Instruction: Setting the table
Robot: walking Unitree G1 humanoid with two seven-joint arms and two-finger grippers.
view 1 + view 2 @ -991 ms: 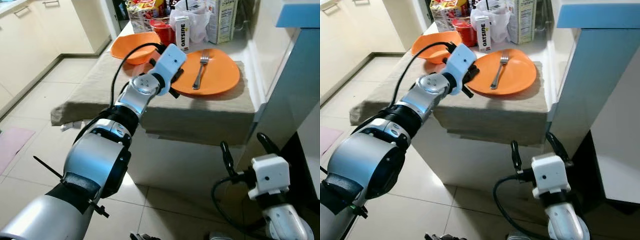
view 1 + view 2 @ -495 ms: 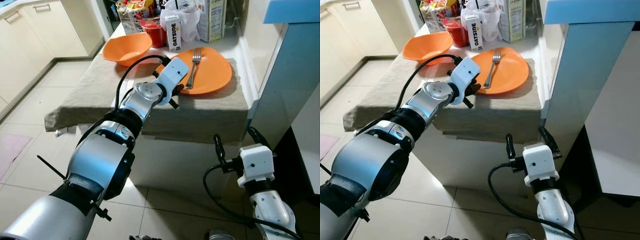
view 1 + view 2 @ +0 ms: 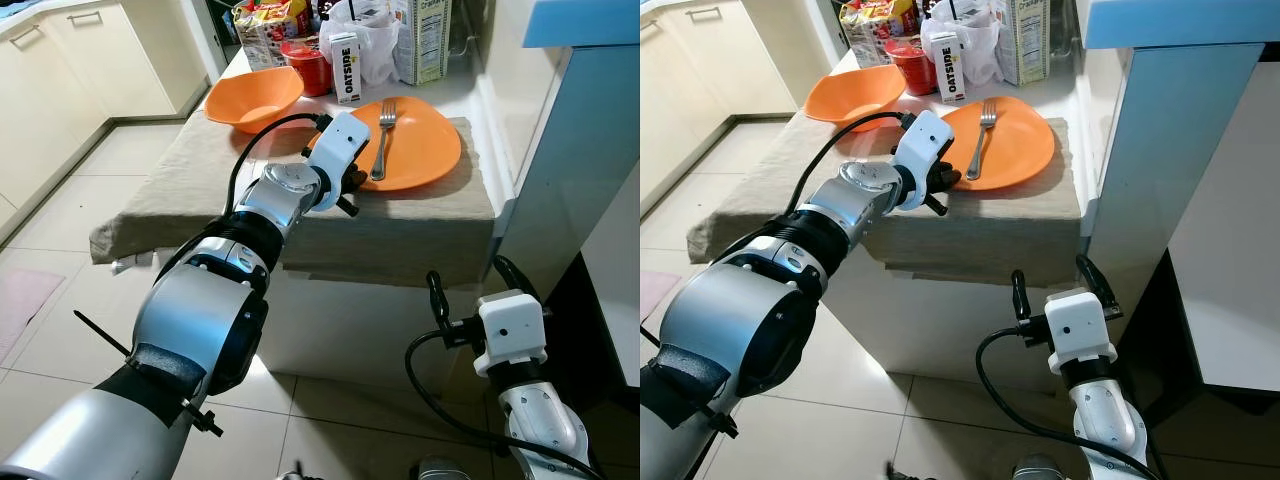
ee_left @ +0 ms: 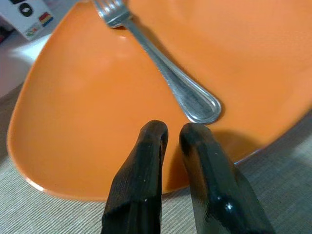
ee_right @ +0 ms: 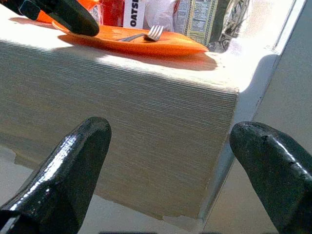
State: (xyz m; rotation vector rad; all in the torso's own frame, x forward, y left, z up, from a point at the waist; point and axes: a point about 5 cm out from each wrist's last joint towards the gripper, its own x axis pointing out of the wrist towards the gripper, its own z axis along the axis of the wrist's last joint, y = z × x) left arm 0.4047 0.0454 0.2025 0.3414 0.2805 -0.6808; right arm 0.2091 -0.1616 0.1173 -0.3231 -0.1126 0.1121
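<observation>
Fork point(image 4: 165, 68) on the orange plate point(image 3: 425, 150), handle end just beyond the left gripper point(image 4: 173, 134), long axis running straight away toward the tines. Fingers nearly pinched together, holding nothing. Right gripper point(image 3: 482, 290) spread wide, low, well apart.

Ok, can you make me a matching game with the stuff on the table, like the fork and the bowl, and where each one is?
Things:
1. fork
2. orange bowl
3. Oatside carton
4. left gripper

Places:
A. standing upright behind the orange plate
B. lying on the orange plate
C. fingertips over the plate's near edge, by the fork's handle end
D. on the cloth, to the left of the plate

Pairs: 1-B, 2-D, 3-A, 4-C
</observation>
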